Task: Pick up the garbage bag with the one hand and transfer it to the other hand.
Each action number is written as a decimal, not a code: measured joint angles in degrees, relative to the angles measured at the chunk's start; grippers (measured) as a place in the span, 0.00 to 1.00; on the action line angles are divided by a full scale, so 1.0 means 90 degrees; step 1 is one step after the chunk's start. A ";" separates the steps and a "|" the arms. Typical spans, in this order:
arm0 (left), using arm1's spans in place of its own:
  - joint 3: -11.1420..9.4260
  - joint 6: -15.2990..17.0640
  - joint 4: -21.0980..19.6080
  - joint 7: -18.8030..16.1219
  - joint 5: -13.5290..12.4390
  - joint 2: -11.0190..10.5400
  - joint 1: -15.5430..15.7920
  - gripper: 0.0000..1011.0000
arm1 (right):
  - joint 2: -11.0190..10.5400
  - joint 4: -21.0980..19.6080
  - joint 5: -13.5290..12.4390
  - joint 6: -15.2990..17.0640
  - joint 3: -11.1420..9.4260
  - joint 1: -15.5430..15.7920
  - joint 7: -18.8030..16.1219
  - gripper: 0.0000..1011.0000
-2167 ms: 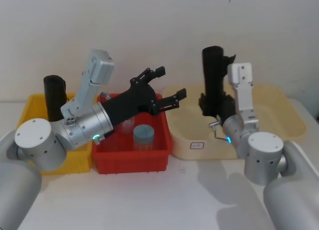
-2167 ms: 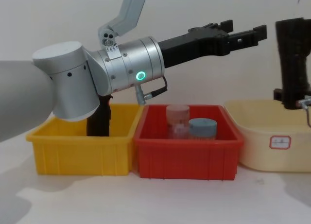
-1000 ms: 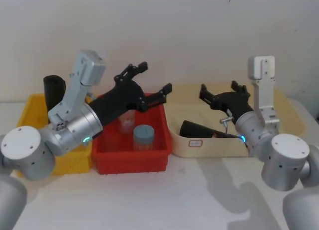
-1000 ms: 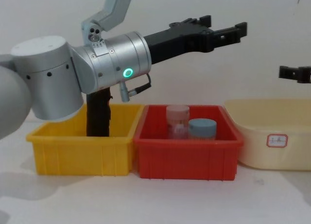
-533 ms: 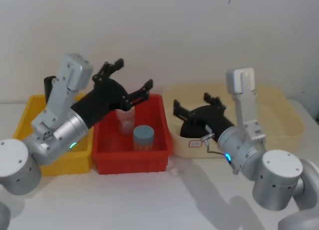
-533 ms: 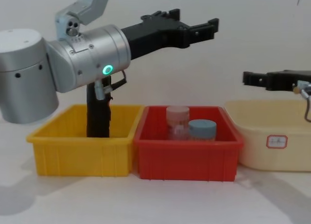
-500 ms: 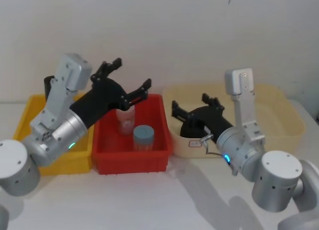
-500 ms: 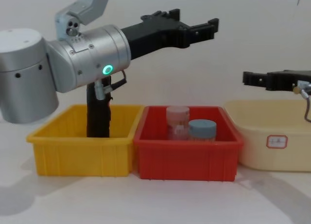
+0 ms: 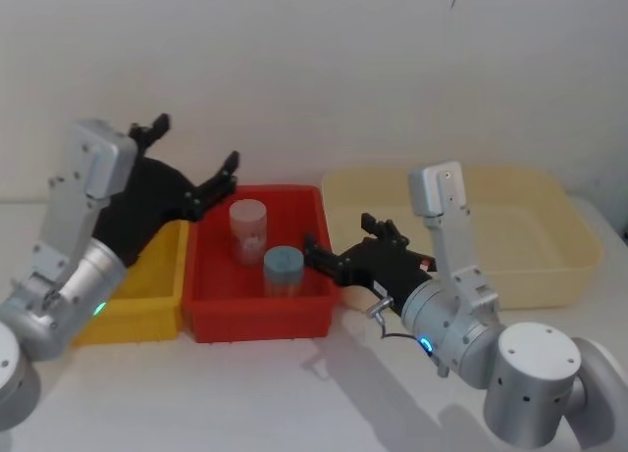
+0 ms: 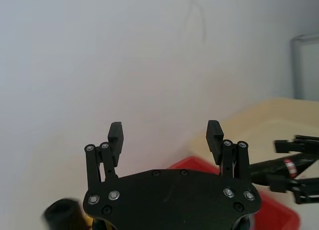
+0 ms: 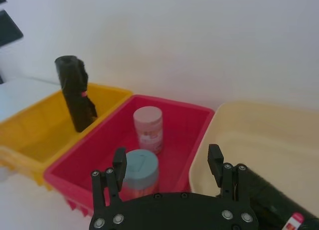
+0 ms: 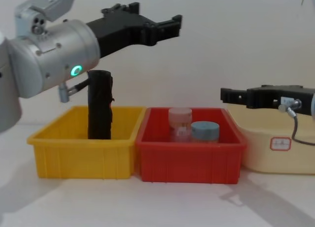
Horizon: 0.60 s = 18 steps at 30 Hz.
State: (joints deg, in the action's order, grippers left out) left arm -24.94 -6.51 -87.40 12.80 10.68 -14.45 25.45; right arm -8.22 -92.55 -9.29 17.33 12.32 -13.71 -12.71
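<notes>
The garbage bag [image 11: 269, 193], a black roll with a red label, lies on its side in the cream tub [image 9: 554, 191], seen in the right wrist view just beyond my right gripper's body. My right gripper [image 9: 340, 234] is open and holds nothing. It hovers over the tub's left wall and the red bin's right edge, and it juts in from the right of the chest view [image 12: 226, 95]. My left gripper [image 9: 196, 146] is open and holds nothing, raised high above the yellow bin [image 12: 81, 160] and pointing up and right toward the back wall.
A slimmer black roll [image 12: 100, 105] stands upright in the yellow bin. The red bin [image 12: 189, 163] between the yellow bin and the tub holds a pink-lidded jar [image 12: 180, 122] and a blue-lidded jar [image 12: 204, 130]. Bare white table lies in front of the bins.
The right gripper let go of the upright bag, which now lies in the tub. It then swept left over the tub wall. The left gripper drew back left above the yellow bin.
</notes>
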 joint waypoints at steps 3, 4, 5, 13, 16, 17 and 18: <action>0.0076 0.0056 -0.0180 -0.0186 -0.0096 -0.0049 -0.0152 0.99 | -0.0011 -0.0030 -0.0008 0.0027 0.0055 0.0033 -0.0014 0.99; 0.0128 0.0100 -0.0301 -0.0331 -0.0169 -0.0082 -0.0256 0.99 | -0.0016 -0.0038 -0.0009 0.0037 0.0084 0.0043 -0.0019 0.99; 0.0164 0.0121 -0.0375 -0.0391 -0.0200 -0.0102 -0.0326 0.99 | -0.0016 -0.0038 -0.0009 0.0037 0.0084 0.0043 -0.0019 0.99; 0.0475 0.0309 -0.0955 -0.1016 -0.0509 -0.0243 -0.0879 0.99 | -0.0063 -0.0022 0.0050 0.0062 0.0240 0.0037 -0.0018 0.99; 0.0631 0.0395 -0.1198 -0.1316 -0.0654 -0.0295 -0.1137 0.99 | -0.0098 0.0046 0.0161 0.0030 0.0334 -0.0015 -0.0002 0.99; 0.0673 0.0410 -0.1261 -0.1370 -0.0681 -0.0306 -0.1205 0.99 | -0.0104 0.0070 0.0187 0.0019 0.0360 -0.0028 0.0003 0.99; 0.0704 0.0426 -0.1305 -0.1424 -0.0707 -0.0314 -0.1256 0.99 | -0.0110 0.0090 0.0226 0.0001 0.0379 -0.0043 0.0009 0.99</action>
State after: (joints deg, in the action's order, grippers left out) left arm -18.61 -2.68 -99.14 -0.02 4.31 -17.28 14.15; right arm -9.21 -91.74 -7.26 17.34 15.73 -14.09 -12.63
